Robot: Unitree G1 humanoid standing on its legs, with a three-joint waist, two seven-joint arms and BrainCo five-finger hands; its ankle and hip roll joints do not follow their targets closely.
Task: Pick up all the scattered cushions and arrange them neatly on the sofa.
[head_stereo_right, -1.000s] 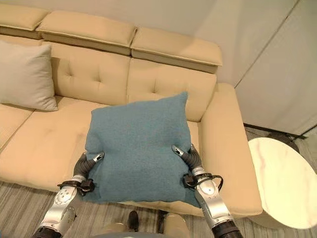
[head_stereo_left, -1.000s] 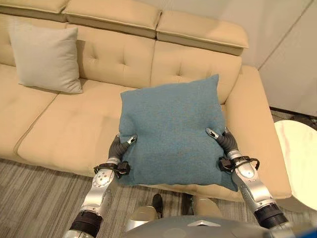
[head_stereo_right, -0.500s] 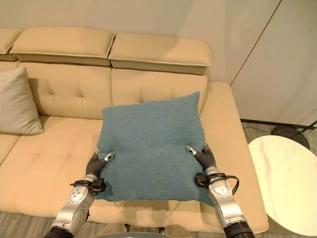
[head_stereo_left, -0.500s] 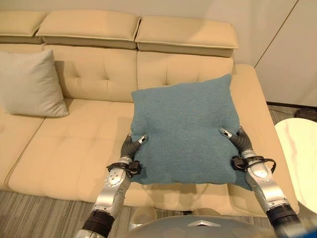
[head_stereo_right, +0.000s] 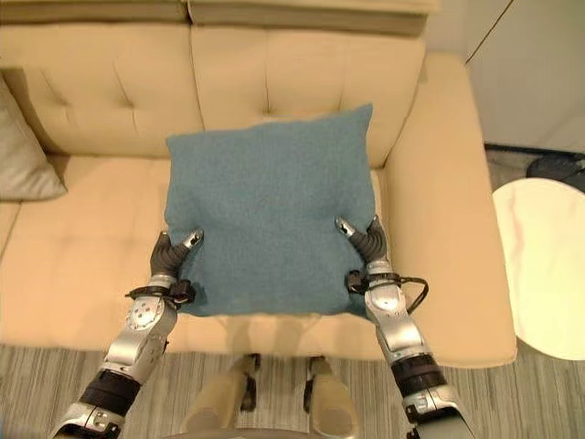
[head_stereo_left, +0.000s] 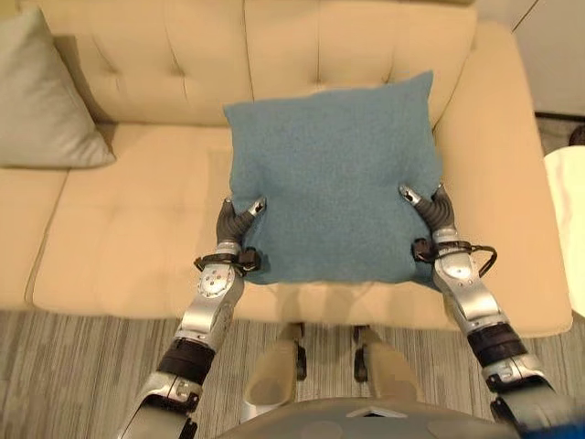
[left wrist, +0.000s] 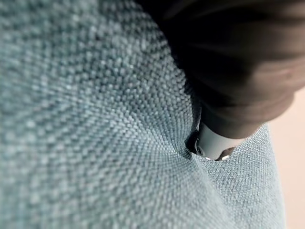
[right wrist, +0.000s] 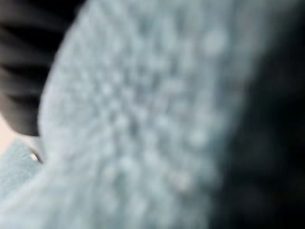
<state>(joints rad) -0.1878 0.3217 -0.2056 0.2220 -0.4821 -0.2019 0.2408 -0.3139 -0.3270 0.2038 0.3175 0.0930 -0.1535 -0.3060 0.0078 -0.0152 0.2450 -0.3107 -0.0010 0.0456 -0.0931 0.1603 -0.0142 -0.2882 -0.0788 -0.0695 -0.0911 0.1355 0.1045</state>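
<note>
A square blue cushion (head_stereo_left: 334,174) hangs over the right seat of the cream sofa (head_stereo_left: 137,238), its far edge near the tufted backrest. My left hand (head_stereo_left: 234,224) pinches its lower left edge with fingers and thumb curled round the cloth. At the lower right edge, my right hand (head_stereo_left: 433,212) grips the same way. The blue weave (left wrist: 95,119) shows close up in both wrist views. A grey cushion (head_stereo_left: 41,101) leans upright against the backrest at the sofa's left.
A round white marble side table (head_stereo_right: 548,265) stands right of the sofa's arm (head_stereo_left: 516,183). Striped grey carpet (head_stereo_left: 82,375) runs along the sofa's front. The middle seat between the two cushions is bare.
The view has tilted down and closed in on the sofa. The blue cushion, held in both hands, now sits further over the right seat, closer to the backrest.
</note>
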